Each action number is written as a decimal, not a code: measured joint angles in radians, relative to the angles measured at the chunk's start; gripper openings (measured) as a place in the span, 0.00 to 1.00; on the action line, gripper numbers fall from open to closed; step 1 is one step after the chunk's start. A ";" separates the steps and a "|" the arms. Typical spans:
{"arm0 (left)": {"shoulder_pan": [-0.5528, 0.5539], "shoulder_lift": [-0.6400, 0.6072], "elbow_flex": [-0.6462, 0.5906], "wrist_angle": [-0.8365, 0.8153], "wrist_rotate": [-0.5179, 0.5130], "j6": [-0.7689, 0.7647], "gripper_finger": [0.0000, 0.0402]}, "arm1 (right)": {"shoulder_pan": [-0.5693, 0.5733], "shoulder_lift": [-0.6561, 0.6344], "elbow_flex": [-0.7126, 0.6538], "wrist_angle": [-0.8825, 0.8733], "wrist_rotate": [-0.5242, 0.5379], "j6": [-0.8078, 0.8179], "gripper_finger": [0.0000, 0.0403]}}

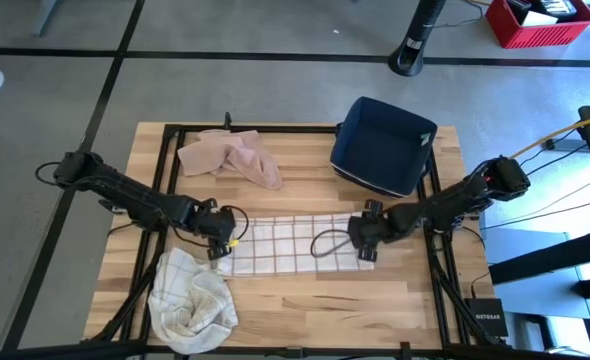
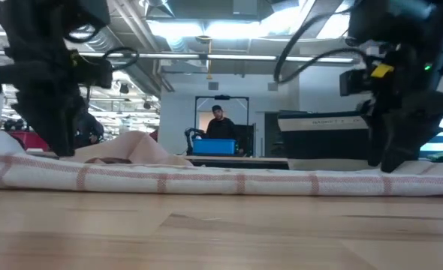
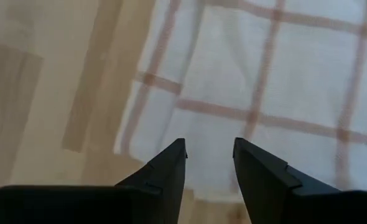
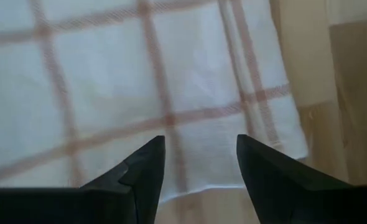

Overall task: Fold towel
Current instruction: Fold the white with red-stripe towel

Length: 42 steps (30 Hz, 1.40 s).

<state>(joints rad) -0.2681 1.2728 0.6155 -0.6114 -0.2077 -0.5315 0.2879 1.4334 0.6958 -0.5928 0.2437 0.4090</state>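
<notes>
My left claw point(image 3: 209, 163) and right claw point(image 4: 201, 158) hang parted, empty, over the soft checked towel point(image 1: 293, 245) lying flat on the wooden worktop point(image 1: 315, 295).

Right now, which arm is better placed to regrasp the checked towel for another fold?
Neither clearly: the left end effector and right end effector hover open over opposite ends of the flat towel.

A navy bin point(image 1: 380, 145), a pink cloth point(image 1: 232, 156) and a crumpled checked cloth point(image 1: 190, 300) lie on the table point(image 1: 305, 295).
</notes>
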 joint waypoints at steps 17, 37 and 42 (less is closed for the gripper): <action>0.054 0.005 -0.072 0.137 -0.019 0.174 0.32 | -0.081 0.000 -0.004 0.074 -0.046 -0.154 0.50; 0.110 0.008 -0.128 0.167 0.054 0.183 0.32 | -0.079 0.000 -0.004 0.080 -0.060 -0.152 0.50; 0.110 0.005 -0.128 0.200 0.061 0.173 0.32 | -0.079 0.000 -0.004 0.075 -0.062 -0.152 0.50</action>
<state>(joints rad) -0.1581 1.2781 0.4870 -0.4115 -0.1465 -0.3584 0.2089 1.4334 0.6918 -0.5174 0.1817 0.2565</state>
